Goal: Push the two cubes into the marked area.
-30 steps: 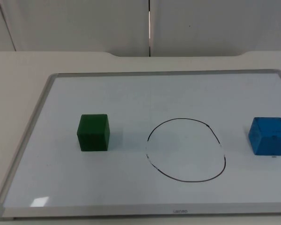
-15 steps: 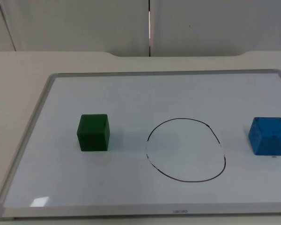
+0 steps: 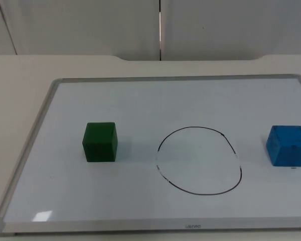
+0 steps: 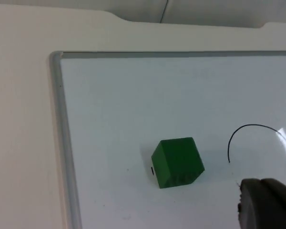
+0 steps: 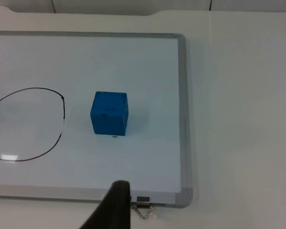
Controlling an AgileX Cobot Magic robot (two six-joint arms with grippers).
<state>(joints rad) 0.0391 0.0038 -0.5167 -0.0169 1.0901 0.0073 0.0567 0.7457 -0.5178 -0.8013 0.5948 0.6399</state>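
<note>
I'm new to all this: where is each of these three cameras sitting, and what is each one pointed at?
Top view: fixed above, looking down and forward at the whiteboard with the green cube, drawn circle and blue cube.
Left wrist view: rides on the left arm, aimed at the green cube; a black fingertip of the left gripper shows.
Right wrist view: rides on the right arm, aimed at the blue cube; a black fingertip of the right gripper shows.
Shared: both wrist views catch part of the circle.
</note>
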